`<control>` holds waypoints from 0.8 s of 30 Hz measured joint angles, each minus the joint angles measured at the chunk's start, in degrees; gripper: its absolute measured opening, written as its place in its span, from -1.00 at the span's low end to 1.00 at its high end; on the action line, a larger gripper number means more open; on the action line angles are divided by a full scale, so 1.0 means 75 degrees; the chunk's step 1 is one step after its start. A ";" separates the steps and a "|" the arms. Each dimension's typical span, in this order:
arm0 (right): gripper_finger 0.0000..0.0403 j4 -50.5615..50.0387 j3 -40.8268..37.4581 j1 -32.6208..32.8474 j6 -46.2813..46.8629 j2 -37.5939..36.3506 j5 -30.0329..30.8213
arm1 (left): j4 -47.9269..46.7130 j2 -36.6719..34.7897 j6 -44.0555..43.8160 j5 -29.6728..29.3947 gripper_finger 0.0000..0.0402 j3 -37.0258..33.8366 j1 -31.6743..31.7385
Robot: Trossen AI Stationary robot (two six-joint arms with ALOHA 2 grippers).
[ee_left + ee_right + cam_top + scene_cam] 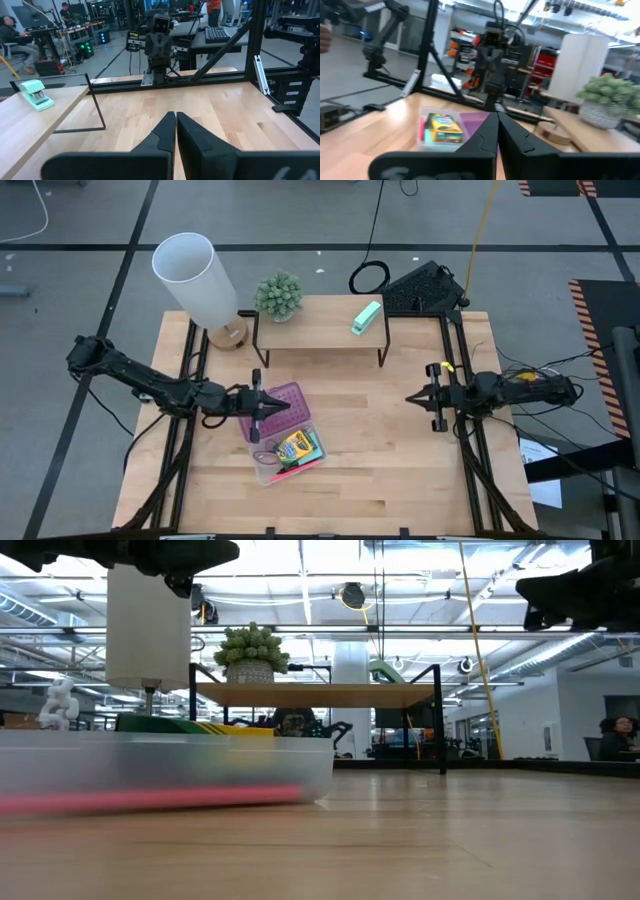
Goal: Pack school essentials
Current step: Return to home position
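Crayon box (pixel 298 446), yellow and green, is lying inside a clear case (pixel 283 460) near the middle of the table (pixel 400 470), with a pink pencil (pixel 296 467) lying beside it at the case's near edge. In the right wrist view the same crayon box (pixel 442 126) is showing in the case (pixel 440 142), with the purple lid (pixel 475 121) lying just beside it. In the high view that purple lid (pixel 285 402) is sitting against the case on the side toward the shelf (pixel 320 327).

Left gripper (pixel 285 406) is hovering over the purple lid, its fingers (pixel 162 134) pressed together and holding nothing. Right gripper (pixel 408 397) is waiting well apart near the table's right edge, its fingers (pixel 485 135) also closed on nothing and pointing toward the case.

On the shelf a small plant (pixel 279 296) and a mint-green stapler (pixel 366 317) are standing well apart. A white lamp (pixel 196 280) is standing just beside the shelf's left end
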 joint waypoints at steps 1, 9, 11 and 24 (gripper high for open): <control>-1.00 0.0035 0.0000 -0.0105 -0.0070 0.0002 -0.0004 | 0.0000 0.0000 -0.0005 0.0000 -0.91 0.0000 0.0001; -1.00 0.0415 0.0000 -0.1270 0.0018 -0.0051 -0.0754 | 0.0000 0.0000 -0.0052 -0.0003 -0.91 0.0003 0.0000; -1.00 0.0347 0.0000 -0.1491 -0.0024 -0.0050 -0.0752 | -0.0003 0.0000 -0.0052 -0.0003 -0.91 0.0003 0.0001; -1.00 0.0056 -0.0003 -0.2349 0.0034 -0.0047 -0.0545 | -0.0003 0.0000 0.0079 -0.0009 -0.91 0.0003 0.0007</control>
